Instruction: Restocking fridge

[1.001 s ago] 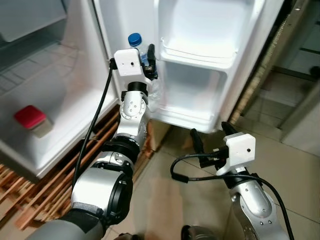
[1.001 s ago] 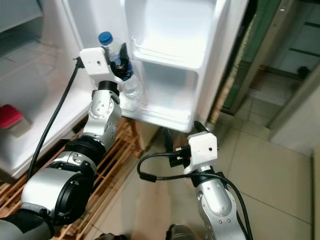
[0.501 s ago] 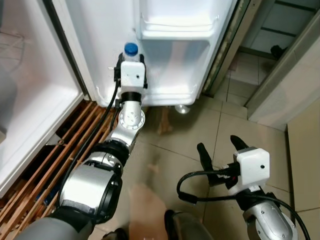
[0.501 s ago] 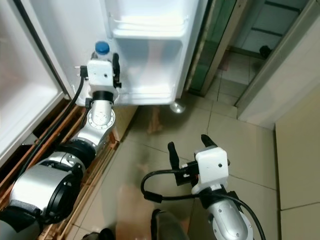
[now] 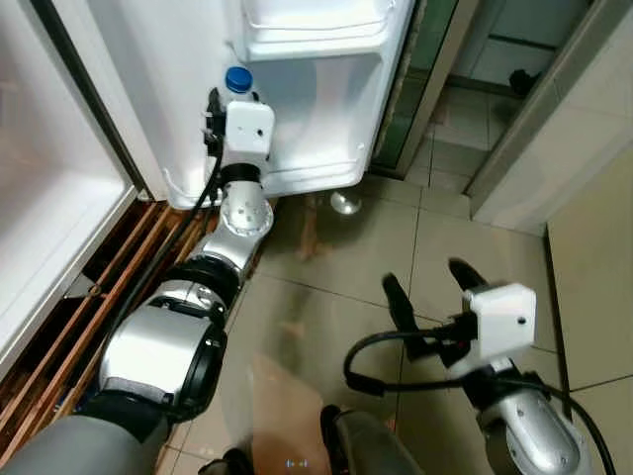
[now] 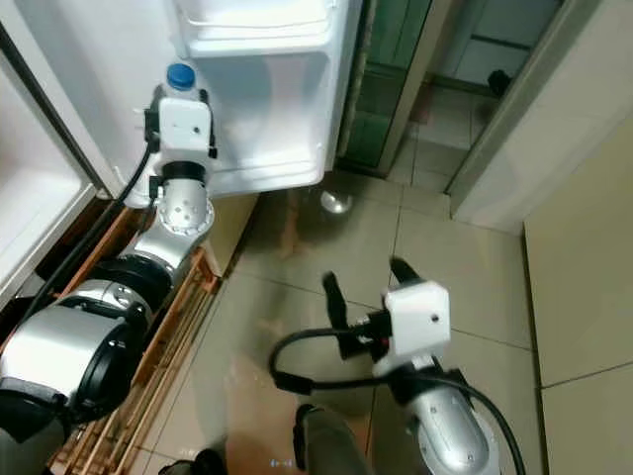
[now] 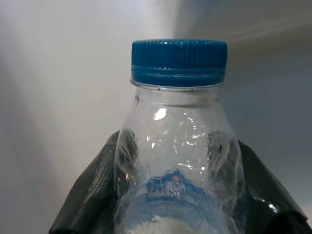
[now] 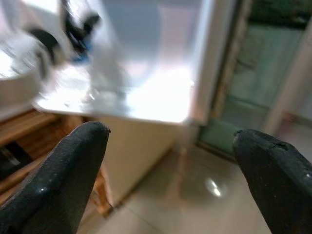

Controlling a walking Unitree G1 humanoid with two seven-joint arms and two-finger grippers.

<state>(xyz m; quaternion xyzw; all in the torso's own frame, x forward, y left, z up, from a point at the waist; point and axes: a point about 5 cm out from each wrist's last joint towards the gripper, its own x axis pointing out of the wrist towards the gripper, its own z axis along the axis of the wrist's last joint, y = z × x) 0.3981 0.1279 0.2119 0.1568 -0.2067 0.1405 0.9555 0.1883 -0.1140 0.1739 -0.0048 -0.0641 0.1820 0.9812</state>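
Since a second ago my camera swung right; fridge door shelf now sits higher in frame. Left gripper stays pinching the blue-capped water bottle at that shelf; right gripper hangs spread over floor tiles.

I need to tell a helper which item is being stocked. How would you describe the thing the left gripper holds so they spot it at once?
Find the open white fridge door with its moulded shelves. At its lower shelf the left gripper grips a clear plastic bottle, and its ribbed blue cap is the one spot of colour against the white.
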